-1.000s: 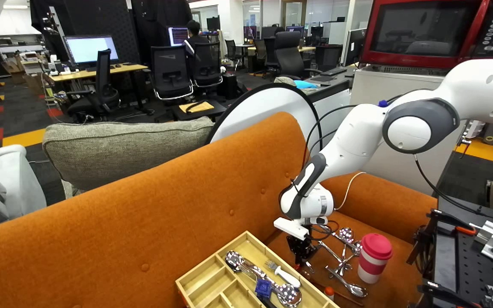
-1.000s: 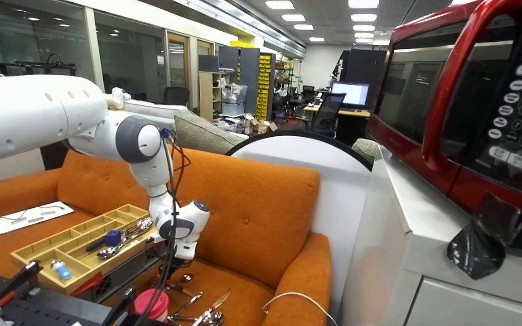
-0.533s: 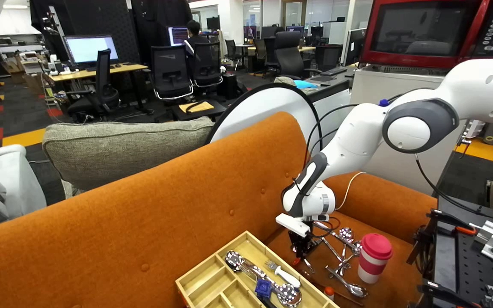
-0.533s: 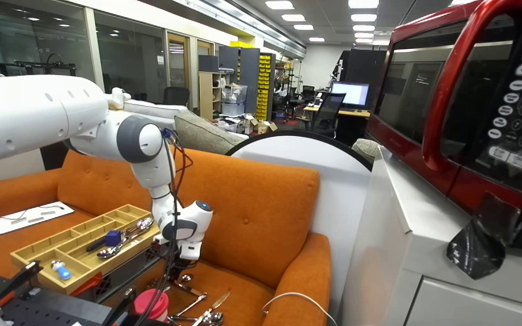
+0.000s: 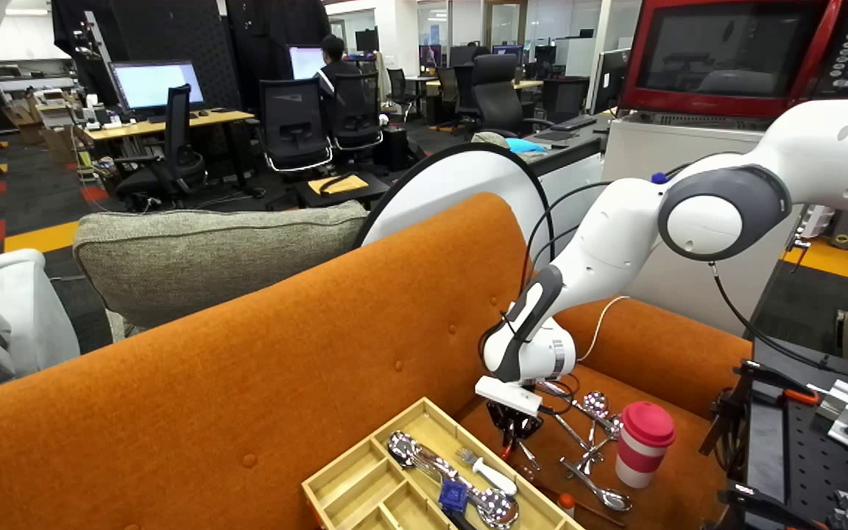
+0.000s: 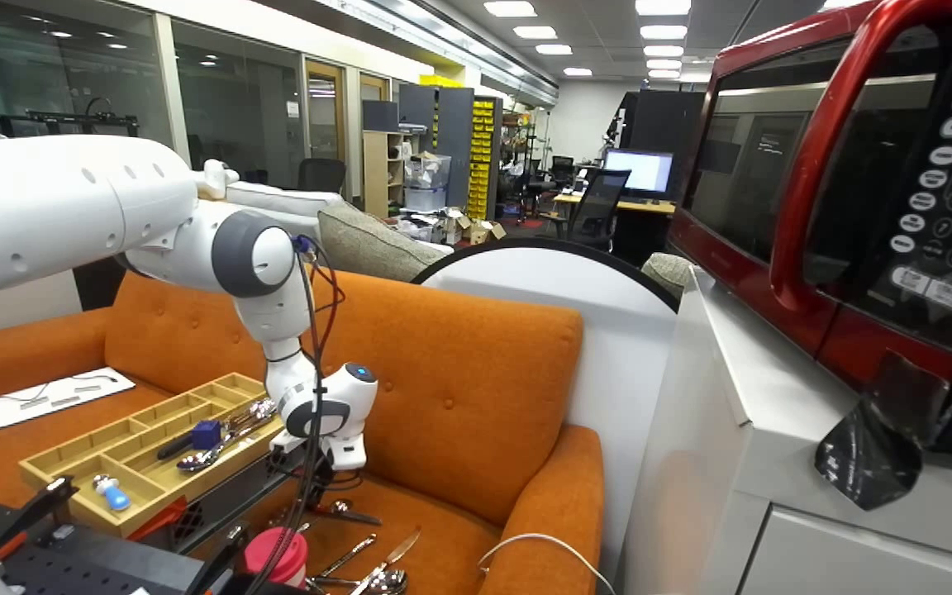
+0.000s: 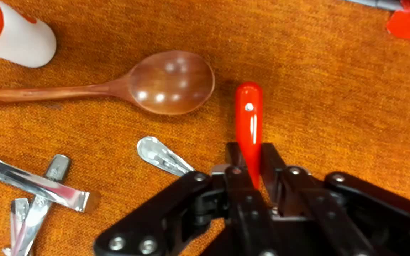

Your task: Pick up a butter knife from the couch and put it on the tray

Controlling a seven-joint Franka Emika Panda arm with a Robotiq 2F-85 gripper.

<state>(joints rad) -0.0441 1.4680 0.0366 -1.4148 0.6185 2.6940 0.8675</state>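
Observation:
My gripper (image 7: 250,148) is shut on the red handle of a butter knife (image 7: 248,113), seen in the wrist view. The rounded handle end sticks out beyond the fingertips; the blade is hidden there. In an exterior view the knife's blade (image 6: 358,517) points away from the gripper (image 6: 319,499), just over the orange couch (image 6: 451,364). In an exterior view the gripper (image 5: 514,440) is low over the seat, beside the pale wooden tray (image 5: 420,427). The tray, also in an exterior view (image 6: 104,448), holds silver spoons, a white-handled fork and a blue cube.
A white cup with a red lid (image 5: 645,445) stands on the seat near the arm. Silver cutlery (image 5: 592,478) lies between cup and gripper. A wooden spoon (image 7: 172,82) and a white bottle with an orange top (image 7: 30,42) lie close by. The couch backrest (image 5: 394,324) rises behind.
My gripper dips slightly, then rises a little. In an exterior view the knife's blade has moved up with it and lies more level. Tray and other cutlery are unchanged.

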